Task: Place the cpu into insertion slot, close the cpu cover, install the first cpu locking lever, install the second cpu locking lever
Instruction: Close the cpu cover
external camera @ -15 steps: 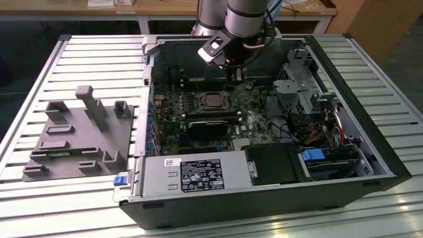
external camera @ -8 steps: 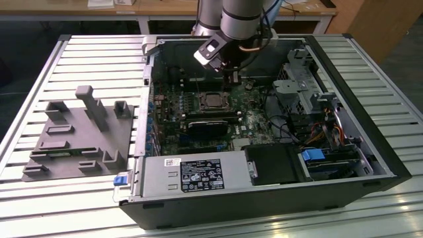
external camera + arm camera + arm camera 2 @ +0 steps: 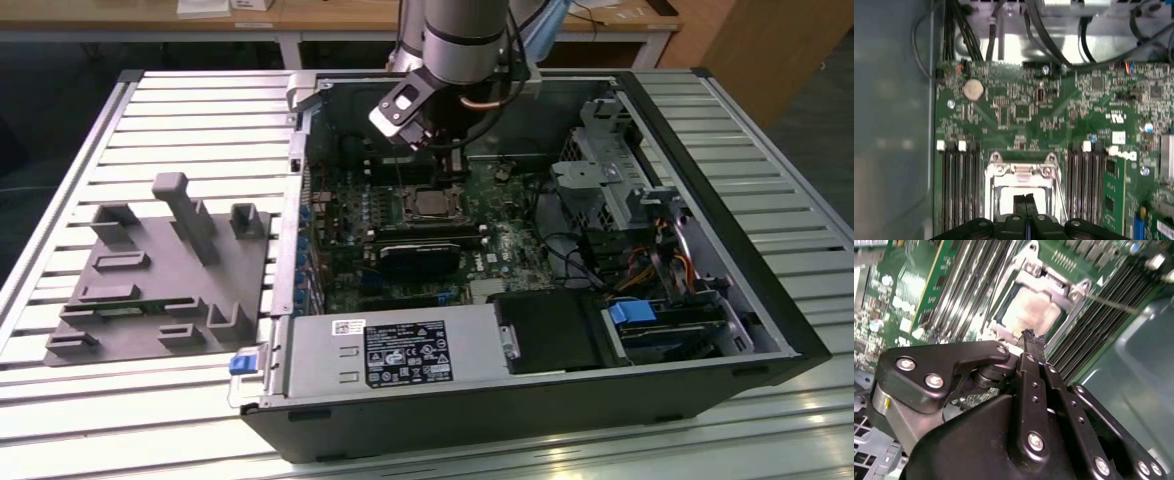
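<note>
The cpu (image 3: 430, 203), a small square chip with a silver top, lies in the insertion slot (image 3: 408, 205) on the green board inside the open computer case. In both wrist views the silver cpu cover (image 3: 1021, 171) (image 3: 1041, 276) lies flat around the cpu (image 3: 1004, 200) (image 3: 1029, 312), which shows through its window. A thin metal locking lever (image 3: 1106, 301) sticks out from one socket corner over the memory slots. My gripper (image 3: 451, 165) (image 3: 1029, 334) (image 3: 1025, 198) hangs just above the socket's edge, shut, with nothing held.
Long black memory slots (image 3: 956, 185) flank the socket. A black block (image 3: 420, 255) sits in front of it, then the grey power supply (image 3: 387, 350). A drive cage (image 3: 614, 170) and cables fill the exterior view's right. A grey fixture (image 3: 160, 270) lies outside the case.
</note>
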